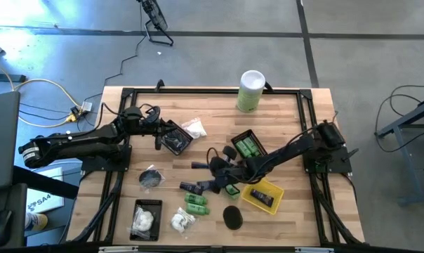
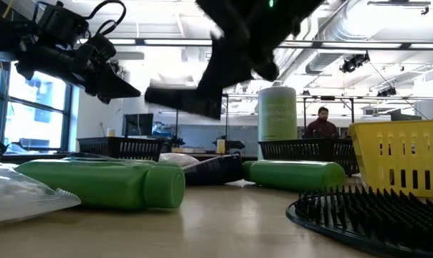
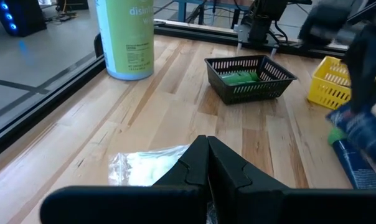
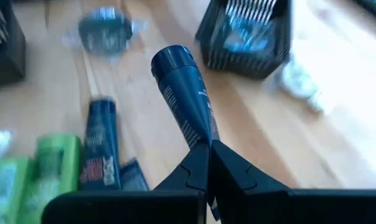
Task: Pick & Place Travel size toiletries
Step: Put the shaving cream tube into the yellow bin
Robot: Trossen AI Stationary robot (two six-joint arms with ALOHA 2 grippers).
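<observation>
My right hand (image 4: 208, 149) is pressed together on the flat end of a dark navy tube (image 4: 187, 102); the tube points away from my fingers with its round cap at the far end. In the high view this hand (image 1: 213, 167) is in the middle of the worktop (image 1: 212, 116), and the tube sticks out to the left of it. In the low view the tube shows as a dark bar hanging in the air, in the upper middle of the frame.

Just below the hand in the high view lie more navy tubes (image 1: 192, 187), and below them two green bottles (image 1: 196, 204). A flat black disc (image 1: 232, 216) lies at the lower middle, a yellow basket (image 1: 262, 195) is to the lower right of the hand, and a black basket with green bottles (image 1: 248, 146) is to its upper right.

My left hand (image 1: 158, 131) is in the upper left part of the worktop, its fingers shut together and holding nothing, above a black basket (image 1: 175, 138). A white packet (image 1: 194, 128) lies just right of that basket. Another packet (image 1: 182, 221) lies at the lower middle, and one more rests in a black tray (image 1: 146, 219) at the lower left. A round disc in a clear wrap (image 1: 151, 178) lies left of the tubes. The tall white-and-green canister (image 1: 250, 91) stands at the top edge.
</observation>
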